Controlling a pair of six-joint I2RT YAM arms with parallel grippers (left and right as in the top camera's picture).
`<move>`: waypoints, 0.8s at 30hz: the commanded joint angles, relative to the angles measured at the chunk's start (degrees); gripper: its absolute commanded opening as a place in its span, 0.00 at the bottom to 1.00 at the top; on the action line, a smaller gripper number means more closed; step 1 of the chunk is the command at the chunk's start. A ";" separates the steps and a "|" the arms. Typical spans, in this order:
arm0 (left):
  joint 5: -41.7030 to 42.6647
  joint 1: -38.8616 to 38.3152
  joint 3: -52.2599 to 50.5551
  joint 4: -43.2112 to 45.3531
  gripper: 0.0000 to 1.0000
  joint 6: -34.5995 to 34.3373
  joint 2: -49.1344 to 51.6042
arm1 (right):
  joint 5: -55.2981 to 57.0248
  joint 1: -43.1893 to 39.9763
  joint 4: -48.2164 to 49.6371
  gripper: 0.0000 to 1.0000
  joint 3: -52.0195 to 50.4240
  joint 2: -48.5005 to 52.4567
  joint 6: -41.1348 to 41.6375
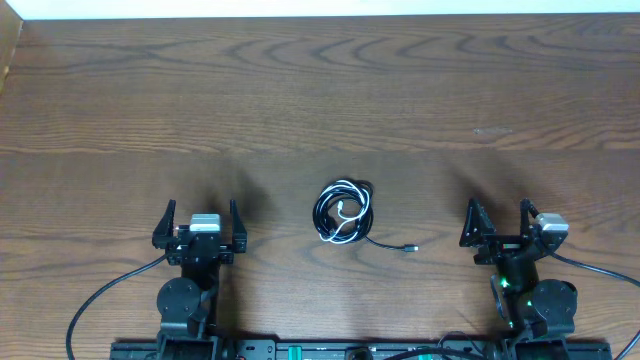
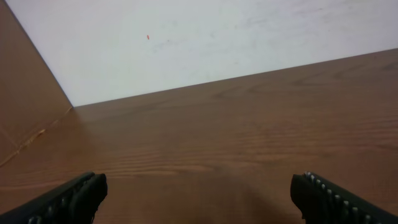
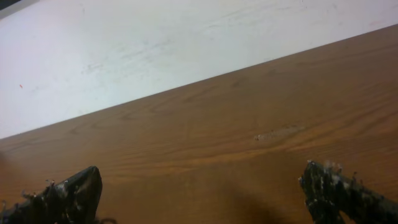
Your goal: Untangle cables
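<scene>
The cables [image 1: 344, 212] lie in one small tangled coil at the middle of the wooden table [image 1: 320, 100]: black cords with one white cord looped through, and a black end with a small plug [image 1: 407, 247] trailing to the right. My left gripper [image 1: 199, 220] is open and empty at the front left, well left of the coil. My right gripper [image 1: 497, 224] is open and empty at the front right. Both wrist views show only bare table between the spread fingers [image 2: 199, 193] [image 3: 199, 193]; the cables are out of those views.
A white wall [image 2: 186, 43] borders the table's far edge. A brown side panel [image 2: 25, 106] stands at the table's left end. Thick black arm wires [image 1: 100, 300] run along the front edge near both arm bases.
</scene>
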 commanded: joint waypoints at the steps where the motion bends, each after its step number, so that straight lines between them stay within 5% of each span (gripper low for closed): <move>1: -1.42 0.28 -0.68 -2.78 1.00 0.92 -0.35 | 0.33 0.22 -0.26 0.99 -0.07 -0.37 -0.70; 15: -0.98 0.28 -0.68 -2.62 1.00 0.04 -0.35 | 0.31 0.22 -0.26 0.99 -0.07 -0.39 -0.70; 24: 4.63 0.28 0.76 -2.64 1.00 -10.36 -0.33 | -0.85 0.20 12.28 0.99 -0.07 -0.39 -1.25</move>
